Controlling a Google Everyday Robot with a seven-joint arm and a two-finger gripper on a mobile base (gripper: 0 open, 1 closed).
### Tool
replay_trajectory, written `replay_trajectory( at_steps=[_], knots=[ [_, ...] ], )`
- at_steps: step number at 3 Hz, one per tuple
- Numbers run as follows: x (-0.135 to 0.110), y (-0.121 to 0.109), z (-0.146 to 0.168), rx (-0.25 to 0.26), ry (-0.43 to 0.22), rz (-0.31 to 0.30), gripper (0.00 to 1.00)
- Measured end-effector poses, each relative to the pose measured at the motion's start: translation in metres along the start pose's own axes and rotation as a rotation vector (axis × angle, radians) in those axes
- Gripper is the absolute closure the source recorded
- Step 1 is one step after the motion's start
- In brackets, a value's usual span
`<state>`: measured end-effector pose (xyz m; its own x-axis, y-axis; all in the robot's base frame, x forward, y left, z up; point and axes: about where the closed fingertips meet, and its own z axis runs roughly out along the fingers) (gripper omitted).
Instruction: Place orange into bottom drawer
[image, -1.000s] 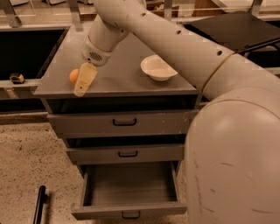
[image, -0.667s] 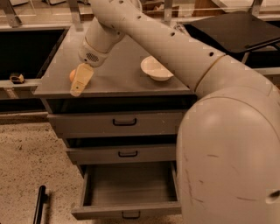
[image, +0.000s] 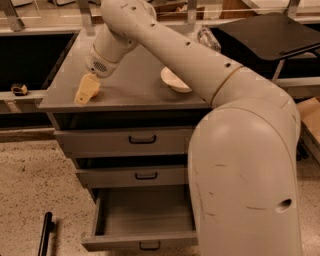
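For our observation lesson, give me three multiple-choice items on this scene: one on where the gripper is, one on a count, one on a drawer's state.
1. Where is the gripper?
A) inside a drawer
B) at the front left corner of the cabinet top
C) down by the floor

2. How many drawers sit under that top?
A) one
B) two
C) three

3. The bottom drawer is
A) pulled open
B) shut
C) removed

Key:
1 B, it sits low over that corner.
2 C, three fronts are stacked.
3 A, its grey inside shows.
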<state>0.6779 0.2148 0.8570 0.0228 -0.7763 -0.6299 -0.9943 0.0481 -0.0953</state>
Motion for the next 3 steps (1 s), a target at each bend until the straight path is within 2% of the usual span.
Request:
replay_trajectory(
  at_steps=[2, 3],
  knots=[
    [0.011, -0.001, 0.01, 0.032, 0.039, 0.007, 0.64],
    [0.001, 0.015, 0.0, 0.015, -0.03, -0.049, 0.88]
  ],
)
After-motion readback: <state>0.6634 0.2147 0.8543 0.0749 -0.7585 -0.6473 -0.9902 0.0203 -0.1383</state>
